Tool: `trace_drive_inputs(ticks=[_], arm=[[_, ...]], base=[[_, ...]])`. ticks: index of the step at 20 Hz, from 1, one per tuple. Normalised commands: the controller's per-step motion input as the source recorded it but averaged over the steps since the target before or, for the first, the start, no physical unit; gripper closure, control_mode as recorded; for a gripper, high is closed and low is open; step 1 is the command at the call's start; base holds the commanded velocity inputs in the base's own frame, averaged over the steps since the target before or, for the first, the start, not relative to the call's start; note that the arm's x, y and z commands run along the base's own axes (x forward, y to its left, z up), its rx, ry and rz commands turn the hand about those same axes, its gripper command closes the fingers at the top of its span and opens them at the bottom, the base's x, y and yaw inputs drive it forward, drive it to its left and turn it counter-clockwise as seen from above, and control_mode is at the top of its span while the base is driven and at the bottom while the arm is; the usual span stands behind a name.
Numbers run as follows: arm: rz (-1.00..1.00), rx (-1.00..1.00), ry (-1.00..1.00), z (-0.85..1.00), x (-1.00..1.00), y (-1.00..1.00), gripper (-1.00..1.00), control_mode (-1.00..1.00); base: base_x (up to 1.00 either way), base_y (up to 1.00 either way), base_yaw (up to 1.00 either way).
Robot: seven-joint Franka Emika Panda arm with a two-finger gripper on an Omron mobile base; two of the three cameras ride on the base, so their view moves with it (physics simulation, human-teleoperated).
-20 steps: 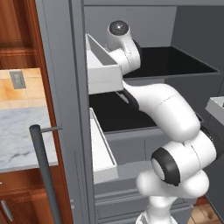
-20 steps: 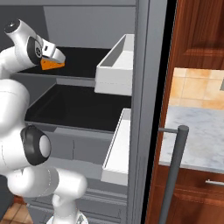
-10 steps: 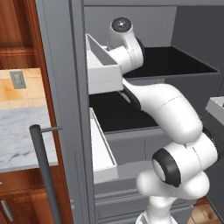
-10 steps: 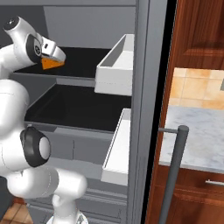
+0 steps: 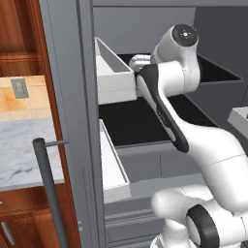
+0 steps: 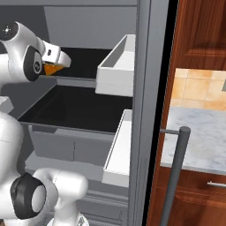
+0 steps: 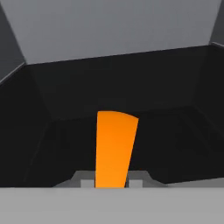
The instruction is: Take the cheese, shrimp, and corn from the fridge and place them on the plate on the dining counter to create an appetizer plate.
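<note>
Black shelves and white door bins line the tall grey fridge (image 6: pixel 143 88), its door standing open beside a marble counter (image 6: pixel 198 132) and wood cabinets. Reaching over the upper shelf (image 5: pixel 218 72), the white arm's pincer (image 7: pixel 112 183) is pressed together on the small orange wedge of cheese (image 7: pixel 113 146), which shows as an orange tip under the hand in the right base view (image 6: pixel 52 69).

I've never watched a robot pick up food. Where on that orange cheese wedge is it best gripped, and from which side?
Across its two flat side faces, coming down at a slant from the open front of the fridge. The cheese points lengthwise away from the gripper, so its narrow width sits between the fingers, which look shut on it.
</note>
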Motion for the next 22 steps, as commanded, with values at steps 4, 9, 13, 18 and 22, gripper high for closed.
trace_drive_inputs(ticks=[4,9,13,18,22], arm=[[0.19,0.0,0.0,0.0,-1.0,-0.14,1.0,-1.0],[0.08,-0.01,0.1,0.0,-0.89,0.0,1.0,-1.0],[0.01,-0.01,0.19,-0.07,-0.13,0.0,1.0,-1.0],[0.0,-0.01,0.01,-0.04,-0.29,0.09,1.0,1.0],[0.0,0.0,0.0,0.0,0.0,0.0,1.0,1.0]], base=[[0.0,0.0,0.0],[0.0,0.0,0.0],[0.0,0.0,0.0],[-0.37,0.08,0.0],[-1.0,0.16,-0.03]])
